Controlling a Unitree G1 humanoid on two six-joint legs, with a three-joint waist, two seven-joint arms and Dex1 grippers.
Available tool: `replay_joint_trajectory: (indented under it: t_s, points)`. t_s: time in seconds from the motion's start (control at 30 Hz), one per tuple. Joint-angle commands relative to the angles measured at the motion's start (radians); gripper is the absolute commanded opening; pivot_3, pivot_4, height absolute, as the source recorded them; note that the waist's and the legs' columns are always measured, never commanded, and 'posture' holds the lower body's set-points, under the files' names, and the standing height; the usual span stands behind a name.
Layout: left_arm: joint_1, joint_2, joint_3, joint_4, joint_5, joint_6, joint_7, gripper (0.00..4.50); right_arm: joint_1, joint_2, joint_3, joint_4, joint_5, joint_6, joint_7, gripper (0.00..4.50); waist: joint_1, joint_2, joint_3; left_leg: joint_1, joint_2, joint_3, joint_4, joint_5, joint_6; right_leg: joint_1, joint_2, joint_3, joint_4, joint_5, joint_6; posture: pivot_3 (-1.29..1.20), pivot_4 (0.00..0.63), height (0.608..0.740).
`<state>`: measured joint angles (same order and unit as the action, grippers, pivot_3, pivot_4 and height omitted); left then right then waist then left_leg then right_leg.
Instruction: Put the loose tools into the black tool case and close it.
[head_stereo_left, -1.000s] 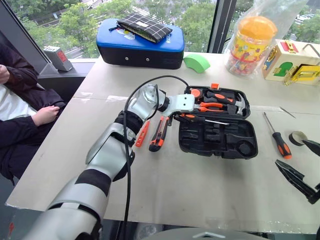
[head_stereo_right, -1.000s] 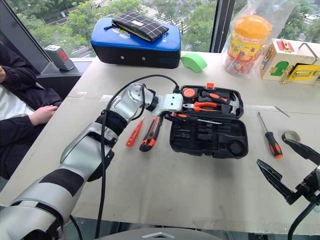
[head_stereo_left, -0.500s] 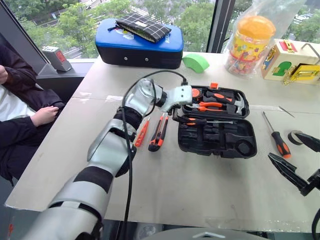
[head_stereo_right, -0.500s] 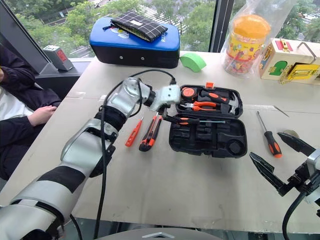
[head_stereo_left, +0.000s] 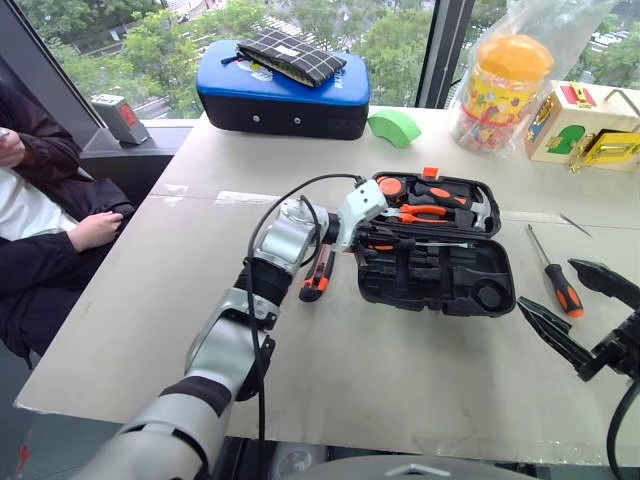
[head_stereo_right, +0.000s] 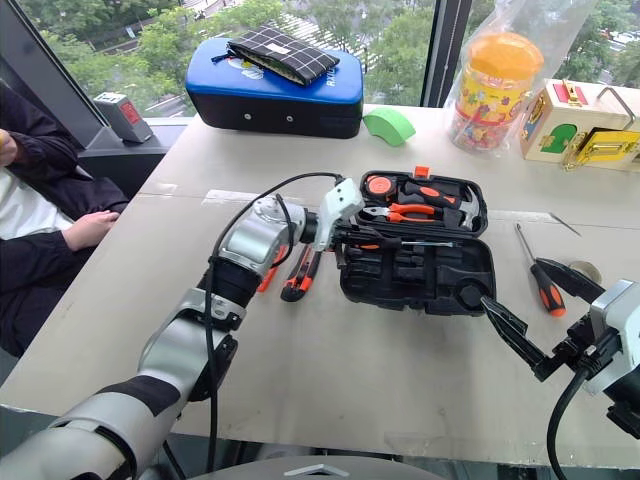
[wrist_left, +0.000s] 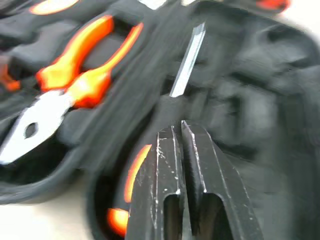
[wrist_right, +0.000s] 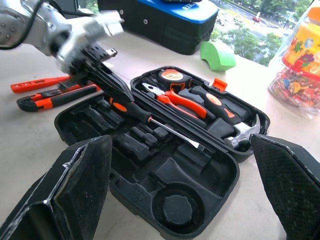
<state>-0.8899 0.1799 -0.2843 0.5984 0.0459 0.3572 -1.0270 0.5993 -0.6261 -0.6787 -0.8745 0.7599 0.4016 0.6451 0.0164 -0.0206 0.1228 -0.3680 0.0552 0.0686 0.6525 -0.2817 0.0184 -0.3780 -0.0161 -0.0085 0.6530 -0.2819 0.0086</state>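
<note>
The left gripper (wrist_right: 107, 75), clenched empty, presses the black-and-orange-handled screwdriver (wrist_right: 150, 117) just under it; push gently down into the black moulded-plastic tool case (wrist_right: 200, 195). The right gripper (head_stereo_right: 545, 325) waits released.

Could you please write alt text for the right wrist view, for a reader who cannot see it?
An open black tool case lies on a table, and the left gripper, shut, touches a black-and-orange screwdriver lying across it. Pliers sit in the lid.
</note>
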Motion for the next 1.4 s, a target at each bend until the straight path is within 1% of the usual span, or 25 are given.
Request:
replay_joint_trajectory:
  t_s: [0.03, 0.17, 0.23, 0.33, 0.4, 0.43, 0.47, 0.5, 0.53, 0.6, 0.63, 0.7, 0.73, 0.77, 0.87, 0.9, 0.97, 1.07, 1.17, 1.2, 1.23, 1.3, 1.33, 1.37, 1.4]
  points:
    - [0.034, -0.022, -0.088, 0.036, 0.083, -0.031, 0.068, 0.1, 0.033, 0.003, -0.048, -0.037, 0.034, -0.007, 0.01, 4.5, 0.001, 0.0, -0.003, 0.0, 0.0, 0.0, 0.0, 0.0, 0.0, 0.0, 0.0, 0.0, 0.0, 0.0, 0.0, 0.0, 0.15, 0.74]
    - [0.069, -0.029, -0.12, -0.005, 0.094, -0.016, 0.069, 0.1, 0.076, 0.02, -0.074, -0.041, 0.03, -0.013, 0.016, 4.5, 0.002, -0.001, -0.007, 0.001, 0.0, 0.0, 0.0, 0.0, 0.0, 0.002, -0.001, 0.003, 0.0, -0.001, 0.001, 0.0, 0.15, 0.74]
    - [0.076, -0.031, -0.083, -0.051, 0.06, -0.018, 0.077, 0.1, 0.074, 0.037, -0.081, -0.054, 0.019, -0.013, -0.027, 4.5, 0.001, -0.001, -0.008, 0.002, 0.0, 0.0, 0.0, 0.0, 0.0, 0.003, -0.001, 0.004, 0.001, -0.001, 0.001, 0.0, 0.15, 0.74]
    - [0.113, -0.031, 0.003, -0.193, -0.045, -0.045, 0.059, 0.1, 0.089, 0.047, -0.098, -0.056, 0.02, 0.025, -0.085, 4.5, -0.002, 0.0, -0.007, 0.001, 0.001, 0.001, 0.0, 0.0, 0.0, 0.002, -0.002, 0.006, 0.003, -0.001, 0.002, 0.0, 0.15, 0.74]
    - [0.156, -0.036, 0.054, -0.334, -0.141, 0.008, 0.032, 0.1, 0.089, 0.038, -0.124, -0.02, 0.065, 0.051, -0.097, 4.5, -0.003, 0.002, -0.005, 0.0, 0.001, 0.001, 0.0, 0.0, 0.0, 0.0, -0.002, 0.006, 0.004, -0.001, 0.002, 0.0, 0.15, 0.74]
    - [0.186, -0.001, 0.086, -0.421, -0.218, 0.056, -0.031, 0.1, 0.063, -0.007, -0.107, -0.01, 0.078, 0.123, -0.144, 4.5, -0.004, 0.001, -0.004, 0.0, 0.001, 0.001, 0.0, 0.0, 0.0, -0.001, -0.002, 0.006, 0.005, -0.001, 0.002, 0.0, 0.15, 0.74]
    - [0.211, 0.012, 0.093, -0.495, -0.266, 0.099, -0.058, 0.63, 0.058, -0.039, -0.115, 0.013, 0.085, 0.166, -0.153, 4.5, -0.007, 0.0, -0.002, 0.0, 0.002, 0.001, 0.0, 0.0, 0.0, -0.001, -0.001, 0.006, 0.004, -0.001, 0.002, 0.0, 0.15, 0.74]
    - [0.23, 0.046, 0.127, -0.573, -0.339, 0.173, -0.087, 0.92, 0.008, -0.105, -0.08, 0.039, 0.054, 0.249, -0.209, 4.5, -0.009, 0.0, -0.002, -0.001, 0.002, 0.002, 0.0, 0.0, 0.0, -0.002, -0.002, 0.007, 0.005, -0.001, 0.002, 0.0, 0.15, 0.74]
    - [0.246, 0.089, 0.149, -0.646, -0.404, 0.244, -0.122, 1.38, -0.052, -0.174, -0.041, 0.088, 0.039, 0.326, -0.248, 4.5, -0.019, 0.0, -0.002, -0.002, 0.002, 0.003, 0.0, 0.0, 0.0, -0.001, -0.002, 0.008, 0.005, -0.001, 0.002, 0.0, 0.15, 0.74]
    - [0.269, 0.16, 0.172, -0.749, -0.494, 0.334, -0.163, 2.32, -0.164, -0.268, 0.029, 0.185, 0.017, 0.426, -0.288, 4.5, -0.03, 0.001, -0.002, -0.001, 0.002, 0.005, -0.001, 0.0, 0.0, -0.001, -0.002, 0.011, 0.006, -0.001, 0.002, 0.0, 0.15, 0.74]
    - [0.277, 0.183, 0.175, -0.781, -0.521, 0.359, -0.168, 2.63, -0.213, -0.296, 0.06, 0.228, 0.008, 0.451, -0.29, 4.5, -0.033, 0.001, -0.002, 0.001, 0.002, 0.005, -0.001, 0.0, 0.0, 0.0, -0.002, 0.011, 0.006, -0.001, 0.002, 0.0, 0.15, 0.74]
    - [0.294, 0.234, 0.179, -0.838, -0.56, 0.397, -0.171, 3.73, -0.357, -0.336, 0.156, 0.361, -0.018, 0.52, -0.303, 4.5, -0.026, 0.003, -0.003, 0.006, 0.001, 0.005, -0.002, 0.0, 0.0, 0.001, -0.001, 0.012, 0.006, -0.002, 0.002, 0.0, 0.15, 0.74]
    - [0.3, 0.25, 0.174, -0.863, -0.572, 0.413, -0.165, 4.13, -0.412, -0.348, 0.193, 0.423, -0.03, 0.546, -0.302, 4.5, -0.024, 0.003, -0.003, 0.007, 0.001, 0.005, -0.002, 0.0, 0.0, 0.001, 0.0, 0.012, 0.006, -0.002, 0.002, 0.0, 0.15, 0.74]
    - [0.308, 0.272, 0.168, -0.888, -0.586, 0.428, -0.167, 4.37, -0.474, -0.352, 0.235, 0.487, -0.051, 0.568, -0.306, 4.5, -0.019, 0.004, -0.002, 0.006, 0.001, 0.004, -0.002, 0.0, 0.0, 0.0, 0.0, 0.012, 0.006, -0.002, 0.002, 0.0, 0.15, 0.74]
    - [0.352, 0.332, 0.167, -0.97, -0.61, 0.435, -0.158, 4.37, -0.667, -0.349, 0.412, 0.713, -0.142, 0.588, -0.267, 4.5, -0.024, 0.001, -0.001, 0.005, 0.0, 0.004, -0.002, 0.0, 0.0, -0.001, 0.002, 0.014, 0.005, -0.002, 0.002, 0.0, 0.15, 0.74]
    - [0.369, 0.335, 0.172, -0.987, -0.611, 0.434, -0.133, 4.45, -0.71, -0.352, 0.472, 0.783, -0.185, 0.581, -0.248, 4.24, -0.025, 0.001, -0.001, 0.005, 0.0, 0.004, -0.002, 0.0, 0.0, -0.001, 0.001, 0.016, 0.004, -0.002, 0.002, 0.0, 0.15, 0.74]
    - [0.399, 0.333, 0.176, -1.015, -0.614, 0.434, -0.084, 4.5, -0.751, -0.354, 0.538, 0.873, -0.24, 0.555, -0.203, 3.57, -0.018, 0.001, -0.001, 0.004, -0.001, 0.004, -0.002, 0.0, 0.001, -0.001, 0.001, 0.019, 0.003, -0.003, 0.004, 0.0, 0.15, 0.74]
    - [0.432, 0.328, 0.196, -1.048, -0.625, 0.436, -0.017, 4.5, -0.78, -0.353, 0.548, 0.921, -0.269, 0.535, -0.162, 2.26, -0.02, -0.001, -0.001, 0.003, -0.001, 0.003, -0.002, -0.002, 0.003, 0.0, 0.005, 0.029, 0.003, -0.004, 0.006, 0.0, 0.15, 0.74]
    - [0.462, 0.336, 0.212, -1.065, -0.631, 0.421, 0.023, 4.5, -0.778, -0.365, 0.518, 0.904, -0.273, 0.533, -0.128, 0.75, -0.018, -0.001, -0.001, 0.002, -0.001, 0.003, -0.001, -0.002, 0.003, 0.0, 0.004, 0.031, 0.003, -0.004, 0.007, 0.0, 0.15, 0.74]
    - [0.476, 0.337, 0.223, -1.067, -0.631, 0.41, 0.036, 4.5, -0.767, -0.371, 0.495, 0.879, -0.271, 0.526, -0.117, 0.63, -0.017, 0.0, -0.001, 0.002, -0.001, 0.003, -0.001, -0.002, 0.003, 0.0, 0.004, 0.031, 0.003, -0.004, 0.007, 0.0, 0.15, 0.74]
    - [0.49, 0.334, 0.235, -1.067, -0.627, 0.396, 0.056, 4.5, -0.756, -0.377, 0.471, 0.845, -0.266, 0.516, -0.103, 0.63, -0.016, 0.0, -0.001, 0.003, -0.001, 0.003, -0.001, -0.002, 0.003, 0.0, 0.003, 0.031, 0.003, -0.004, 0.007, 0.0, 0.15, 0.74]
    - [0.529, 0.345, 0.275, -1.047, -0.643, 0.339, 0.02, 4.5, -0.731, -0.426, 0.433, 0.692, -0.257, 0.452, -0.031, 0.63, -0.015, 0.0, -0.001, 0.003, -0.001, 0.003, -0.001, -0.002, 0.003, 0.0, 0.001, 0.031, 0.004, -0.004, 0.007, 0.0, 0.15, 0.74]
    - [0.545, 0.359, 0.295, -1.044, -0.66, 0.336, 0.001, 4.5, -0.726, -0.446, 0.425, 0.624, -0.253, 0.416, 0.009, 0.63, -0.016, 0.002, 0.0, 0.003, -0.001, 0.003, -0.001, -0.002, 0.003, 0.0, 0.001, 0.031, 0.004, -0.004, 0.007, 0.0, 0.15, 0.74]
    - [0.559, 0.367, 0.332, -1.037, -0.695, 0.343, -0.012, 4.5, -0.737, -0.466, 0.429, 0.563, -0.245, 0.393, 0.047, 0.63, -0.025, 0.008, 0.003, 0.003, -0.001, 0.003, -0.001, -0.002, 0.003, 0.0, 0.001, 0.031, 0.004, -0.004, 0.007, 0.0, 0.15, 0.74]
    - [0.575, 0.382, 0.356, -1.035, -0.723, 0.349, -0.024, 4.5, -0.75, -0.484, 0.443, 0.525, -0.247, 0.374, 0.079, 0.63, -0.033, 0.009, 0.003, 0.003, -0.001, 0.004, -0.002, -0.002, 0.003, -0.002, 0.001, 0.033, 0.004, -0.004, 0.007, 0.0, 0.15, 0.74]
